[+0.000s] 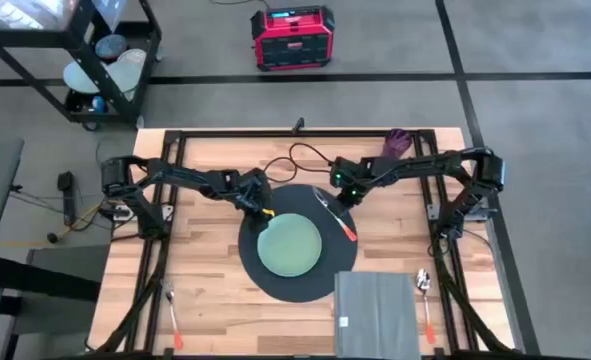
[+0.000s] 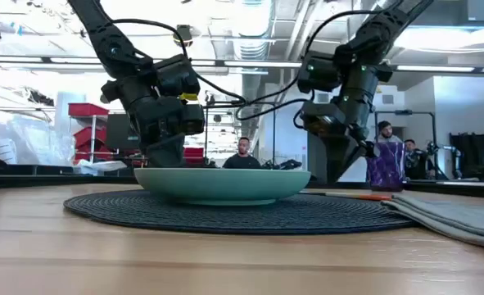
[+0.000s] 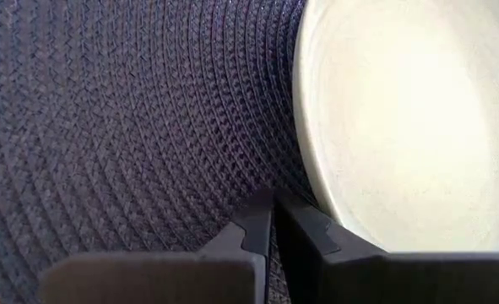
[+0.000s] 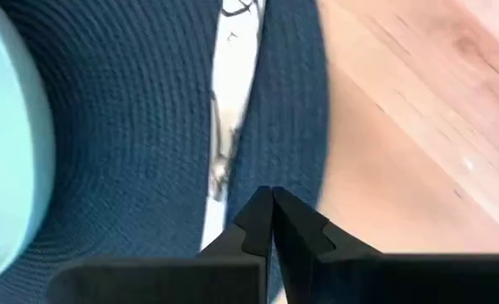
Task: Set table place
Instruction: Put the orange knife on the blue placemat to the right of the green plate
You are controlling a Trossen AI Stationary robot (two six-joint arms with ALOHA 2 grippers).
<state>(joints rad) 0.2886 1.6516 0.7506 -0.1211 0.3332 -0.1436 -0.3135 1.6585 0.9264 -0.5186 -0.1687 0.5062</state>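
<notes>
On the light-wood table [image 1: 205, 260] lies the place, a round dark woven placemat [image 1: 250, 262], with a pale green plate [image 1: 290, 245] at its middle. My left gripper [image 1: 264, 211] is shut, its tips [image 3: 270, 221] low over the placemat [image 3: 131, 127] at the plate's far left rim [image 3: 317, 169]. A knife [image 1: 337, 218] with an orange handle lies across the placemat's right edge. My right gripper [image 1: 338, 197] is shut beside the knife's blade [image 4: 228, 127]. My left gripper points down at the placemat right beside the plate's rim; whether its shut tips touch the weave I cannot tell. My right gripper points down just right of the knife's blade, toward the handle end; its own fingers hide the spot, and I cannot tell whether it touches.
A folded grey napkin [image 1: 375, 310] lies at the near right, with an orange-handled spoon [image 1: 425, 300] to its right. A fork [image 1: 172, 320] lies near the left front. A purple object [image 1: 397, 143] stands at the far right edge. Bare wood lies left of the placemat.
</notes>
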